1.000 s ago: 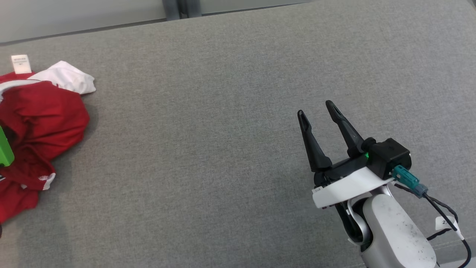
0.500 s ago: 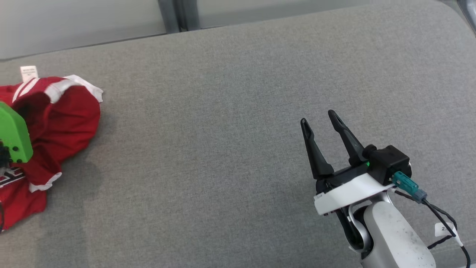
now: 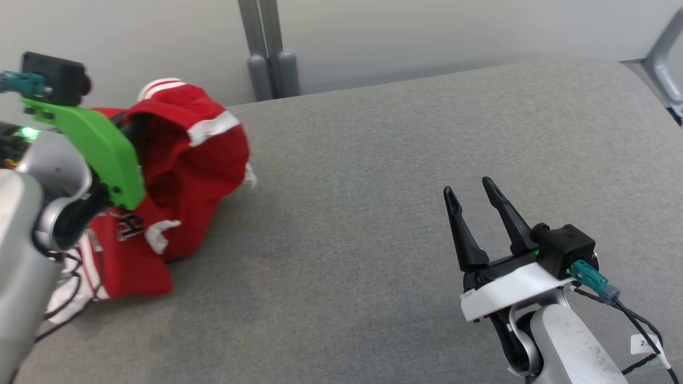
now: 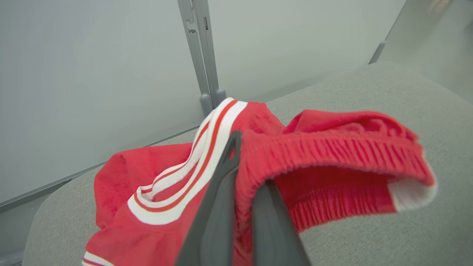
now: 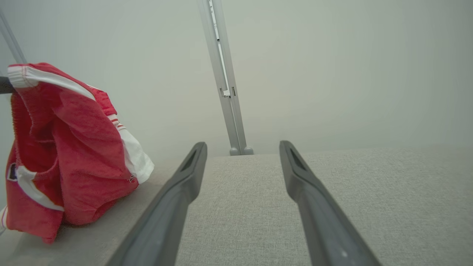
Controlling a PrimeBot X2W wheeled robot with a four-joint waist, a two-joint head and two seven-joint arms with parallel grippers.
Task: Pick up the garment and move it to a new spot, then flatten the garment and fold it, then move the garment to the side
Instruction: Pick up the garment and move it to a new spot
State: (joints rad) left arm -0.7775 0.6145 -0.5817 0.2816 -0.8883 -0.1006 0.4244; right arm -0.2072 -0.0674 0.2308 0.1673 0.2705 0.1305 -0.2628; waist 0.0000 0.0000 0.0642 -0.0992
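Since the garment (image 3: 187,154) is a soft, light knit that sags and bunches, we judge it will trail rather than hold shape. Our left gripper (image 4: 242,166) is clamped tight on its ribbed red edge, holding that part up while the lower folds rest on the left end of the grey cushion (image 3: 384,160). Our right gripper (image 3: 468,188) hovers wide open and empty, well apart. We would take a second hold on a banded edge.

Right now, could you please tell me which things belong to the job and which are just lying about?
Job: garment, pinched in the shut left gripper; open right gripper; table.
Just there: post behind the table; grey bar at far right.
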